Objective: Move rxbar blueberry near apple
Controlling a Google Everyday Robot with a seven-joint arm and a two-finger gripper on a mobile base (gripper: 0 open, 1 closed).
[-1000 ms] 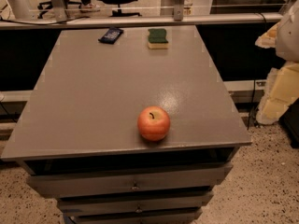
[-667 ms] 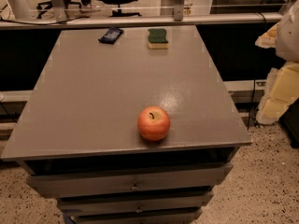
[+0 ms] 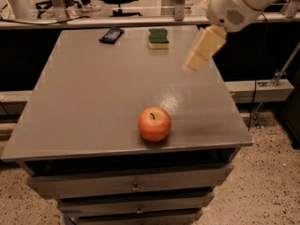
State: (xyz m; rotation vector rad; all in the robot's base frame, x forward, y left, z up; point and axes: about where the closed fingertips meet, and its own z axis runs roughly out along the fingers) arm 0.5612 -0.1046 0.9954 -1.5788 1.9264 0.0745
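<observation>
Shows the rxbar blueberry (image 3: 111,34) at the worktop's (image 3: 93,88) far edge, left of a sponge (image 3: 159,38), well apart from the apple (image 3: 154,124) near the front. Places the gripper (image 3: 194,61) above the right side; cannot tell its opening.

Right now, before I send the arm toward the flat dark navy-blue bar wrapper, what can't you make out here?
Camera view:
- Dark navy-blue bar wrapper, far left of the grey table: print too small to read.
- Pale gripper, over the table's right side: height above the top unclear from this angle.
- White arm: cut off by the top edge.
</observation>
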